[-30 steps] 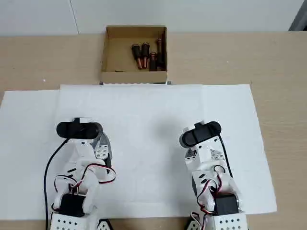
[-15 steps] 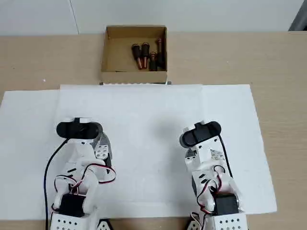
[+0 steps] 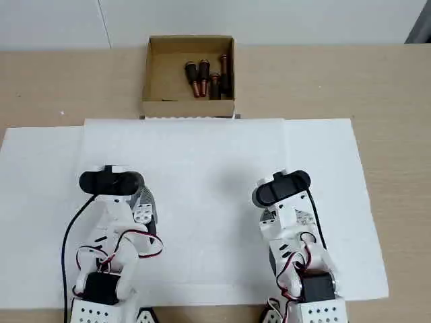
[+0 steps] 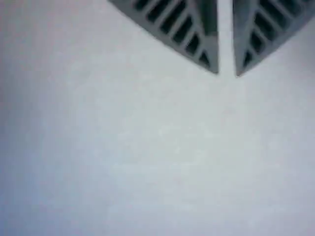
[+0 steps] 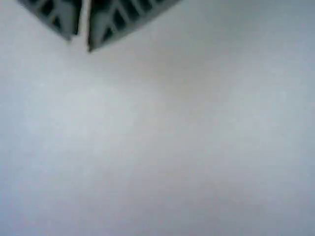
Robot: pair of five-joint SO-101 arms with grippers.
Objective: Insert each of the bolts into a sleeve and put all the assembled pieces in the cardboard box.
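Tools first: the left tool (image 4: 226, 73) has its two ribbed fingers drawn to a narrow slit with nothing between them, hanging close over plain white paper. The right tool (image 5: 79, 43) is the same, its fingers nearly touching, gripping nothing, with white paper beneath.

In the high view the two arms sit folded low, one at the lower left of the frame (image 3: 108, 229) and one at the lower right (image 3: 293, 229). Both are over the near part of the white paper sheet (image 3: 215, 155) that covers the middle of the table (image 3: 377, 81). I can tell which arm is which from the wrist views.

Well apart from both arms, just past the sheet's far edge at the upper middle of the frame, stands the cardboard box (image 3: 155, 74). Several assembled pieces (image 3: 205, 77), dark sleeves with copper-coloured bolts, lie bunched in its right half, some touching.

Every piece I can make out is in the box, so the task reads as finished, at the parked stage. The next move would call for no grasp. Should a bolt be hidden, a tool would have to widen first.
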